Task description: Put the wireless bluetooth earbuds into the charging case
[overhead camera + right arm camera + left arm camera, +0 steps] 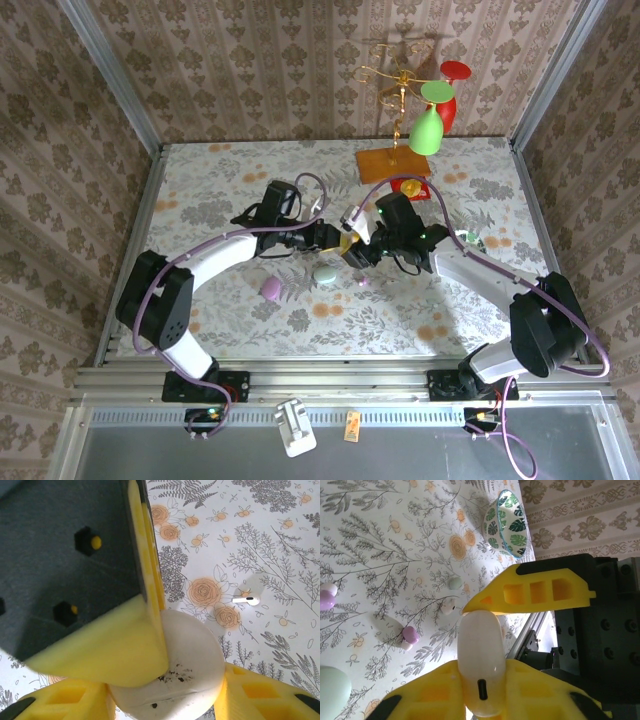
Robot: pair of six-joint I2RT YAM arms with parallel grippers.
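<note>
Left wrist: hand (477, 639) around white case (481, 672)

The white oval charging case (480, 645), a dark slot on its near end, sits low in the left wrist frame, clamped in the left end effector (481, 672) above the bench (380, 540). Lilac-and-white earbuds (409, 635) lie loose on the bench left of centre. In the right wrist frame a white stemmed earbud (246, 600) lies flat, right of centre.

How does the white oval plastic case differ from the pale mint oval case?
The white oval plastic case is clamped in the left gripper; the pale mint oval case lies free on the flowered table. The first is white with a dark slot on its edge, the second pale green. Both are smooth, rounded pebble shapes.
</note>
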